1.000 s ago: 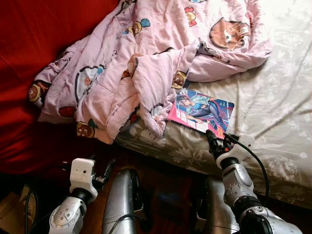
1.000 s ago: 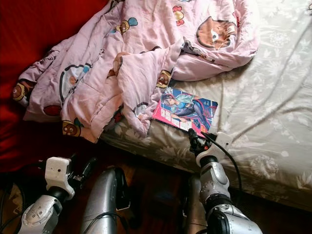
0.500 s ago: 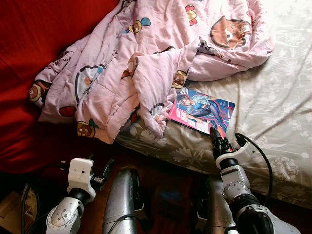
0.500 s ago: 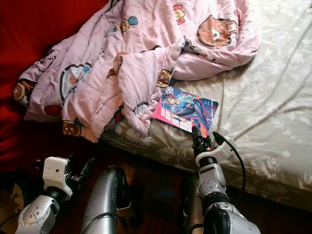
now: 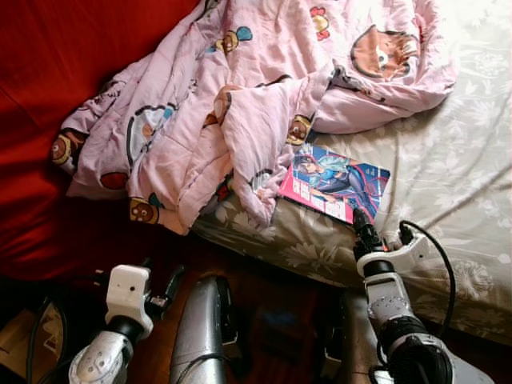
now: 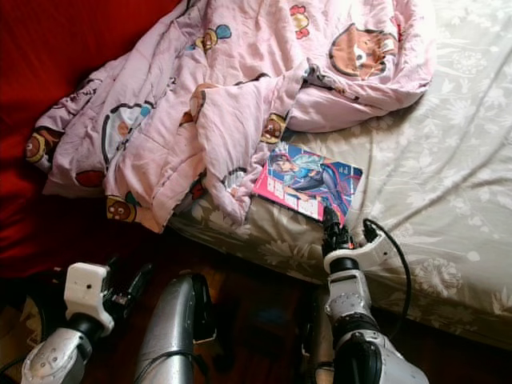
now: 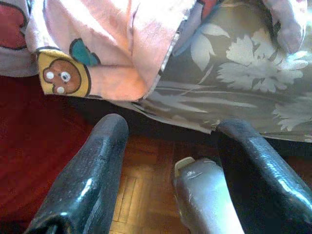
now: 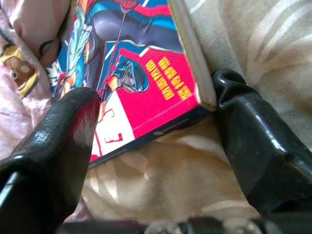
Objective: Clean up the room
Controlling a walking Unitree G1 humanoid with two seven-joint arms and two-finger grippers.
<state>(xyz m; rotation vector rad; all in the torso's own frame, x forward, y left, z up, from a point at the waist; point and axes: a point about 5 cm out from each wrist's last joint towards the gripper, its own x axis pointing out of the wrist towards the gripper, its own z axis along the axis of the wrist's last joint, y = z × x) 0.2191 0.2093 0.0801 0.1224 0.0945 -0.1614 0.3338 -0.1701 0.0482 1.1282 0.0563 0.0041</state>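
Right wrist view has the right claw (image 8: 156,141) spread wide around the near corner of the comic book (image 8: 141,73), which lies flat on the bed (image 5: 448,160) beside the pink quilt (image 5: 240,104), long axis roughly along the mattress edge, while the left claw (image 7: 170,165) hangs open.

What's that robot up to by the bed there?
It is tidying the room and going for the comic book that lies on the bed beside a crumpled pink blanket. Its right gripper is at the book's near corner, open, one finger over the cover and one past the edge. The left gripper hangs idle beside the bed.
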